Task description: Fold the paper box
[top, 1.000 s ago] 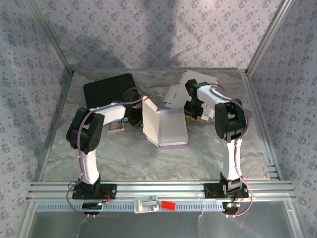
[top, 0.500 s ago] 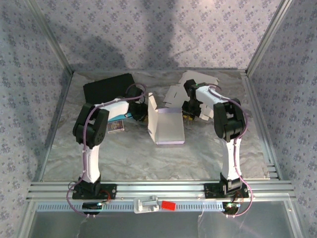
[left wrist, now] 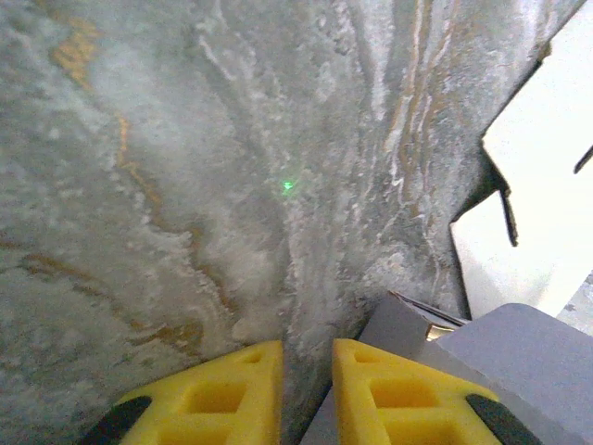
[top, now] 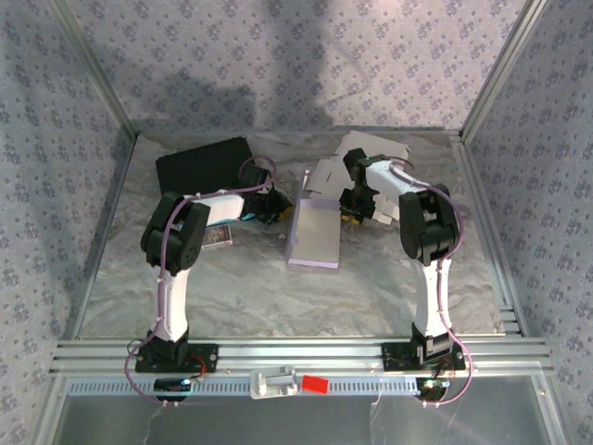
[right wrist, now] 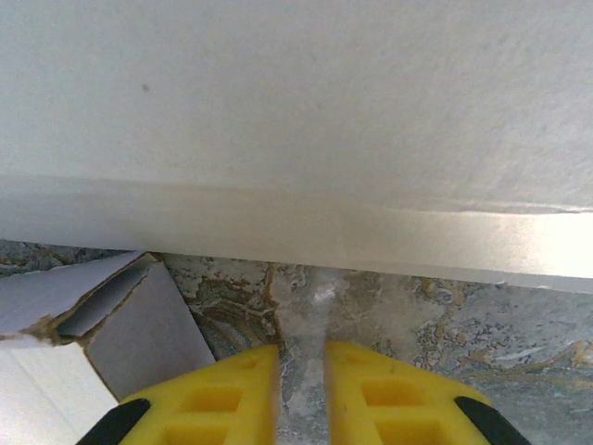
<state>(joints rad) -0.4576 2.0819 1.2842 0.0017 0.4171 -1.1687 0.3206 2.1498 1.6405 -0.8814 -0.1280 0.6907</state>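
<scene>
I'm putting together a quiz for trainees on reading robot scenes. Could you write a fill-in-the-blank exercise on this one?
1. In both wrist views the fingers are coloured ____.
2. Seen from above, the paper box lies ____ the left gripper and the right gripper.
3. The black slab sits at the table's back ____ corner.
Missing words: yellow; between; left.

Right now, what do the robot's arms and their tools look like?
The left arm and right arm match: white tube-shaped links, chunky black joints, and a thin purple cable running along each. The left tool and right tool each have two bright yellow fingers with boxy hollows and black patches at the outer edges.
</scene>
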